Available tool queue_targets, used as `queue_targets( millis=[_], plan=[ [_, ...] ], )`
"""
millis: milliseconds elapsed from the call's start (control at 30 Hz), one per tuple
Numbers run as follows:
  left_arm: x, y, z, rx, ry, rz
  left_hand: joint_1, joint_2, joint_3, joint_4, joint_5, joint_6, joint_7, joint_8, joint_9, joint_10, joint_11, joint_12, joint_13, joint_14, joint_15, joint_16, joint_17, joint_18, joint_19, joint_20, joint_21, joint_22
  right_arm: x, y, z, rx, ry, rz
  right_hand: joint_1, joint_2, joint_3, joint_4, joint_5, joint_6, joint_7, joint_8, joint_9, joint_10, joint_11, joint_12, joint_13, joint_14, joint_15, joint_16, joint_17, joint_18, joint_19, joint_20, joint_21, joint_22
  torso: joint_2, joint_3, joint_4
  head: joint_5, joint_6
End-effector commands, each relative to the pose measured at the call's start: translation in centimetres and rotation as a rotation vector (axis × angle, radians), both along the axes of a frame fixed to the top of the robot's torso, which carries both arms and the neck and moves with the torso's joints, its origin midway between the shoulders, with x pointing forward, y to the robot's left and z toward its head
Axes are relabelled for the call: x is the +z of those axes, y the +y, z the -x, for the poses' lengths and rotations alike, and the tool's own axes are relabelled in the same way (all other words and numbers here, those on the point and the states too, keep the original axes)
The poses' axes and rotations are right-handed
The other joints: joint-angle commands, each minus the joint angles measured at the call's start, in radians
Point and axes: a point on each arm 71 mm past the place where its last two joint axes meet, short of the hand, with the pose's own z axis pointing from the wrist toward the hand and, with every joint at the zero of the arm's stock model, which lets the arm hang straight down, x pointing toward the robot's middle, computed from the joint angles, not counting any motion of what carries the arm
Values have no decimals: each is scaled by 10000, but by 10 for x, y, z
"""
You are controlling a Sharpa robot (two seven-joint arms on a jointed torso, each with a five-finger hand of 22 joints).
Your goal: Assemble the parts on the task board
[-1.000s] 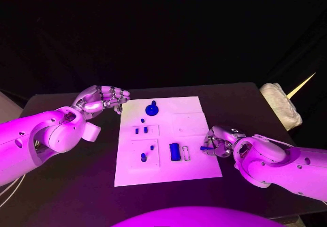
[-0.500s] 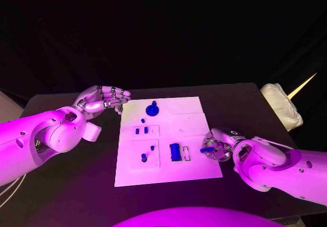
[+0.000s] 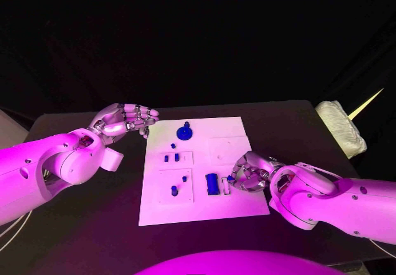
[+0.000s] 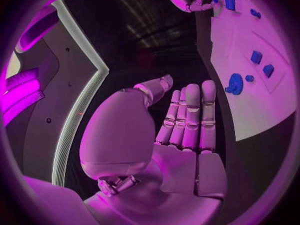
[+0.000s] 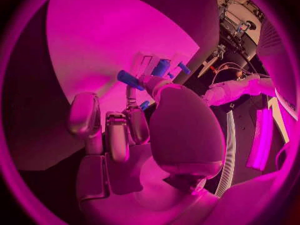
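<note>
Right hand (image 3: 250, 173): pinching 1 small blue part (image 5: 129, 78), hovering at the task board (image 3: 239, 215) right edge, just beside the empty slot (image 3: 225, 185) next to the long blue piece (image 3: 211, 183). Left hand (image 3: 123, 120): holding nothing, fingers curled, well apart.

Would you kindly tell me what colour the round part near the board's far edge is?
Blue: the round part shows best in the head view, lying on the task board.

Head camera overhead, wrist cameras close, sharing task board (image 3: 202, 172)
</note>
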Motion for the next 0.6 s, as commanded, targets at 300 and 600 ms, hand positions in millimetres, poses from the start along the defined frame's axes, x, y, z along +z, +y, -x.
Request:
queue_targets(
  millis=[300, 600],
  plan=[
    [1, -3, 2, -192, 7, 59, 3, 72, -57, 17, 26, 35, 32, 31, 11, -78, -24, 56, 15, -30, 24, -25, -10, 71, 59, -14, -69, -15, -11, 8, -5, -140, 891, -246, -767, 62, -296, 372, -30, 73, -47, 31, 327, 363, -40, 199, 1250, 882, -50, 72, 1835, -42, 68, 15, -19, 335, 11, 10, -8, 21, -46],
    [1, -3, 2, -216, 46, 47, -5, 74, -61, 25, 25, 35, 33, 33, 12, -82, -22, 64, 15, -31, 26, -22, -11, 71, 61, -14, -72, -17, -13, 10, -6, -29, 837, 11, -1257, 218, -485, 422, -314, 169, -77, 53, 314, 437, -63, 370, 1362, 902, -66, 110, 1931, -64, 130, 7, 98, 414, 0, 24, -9, 32, -86]
  ],
)
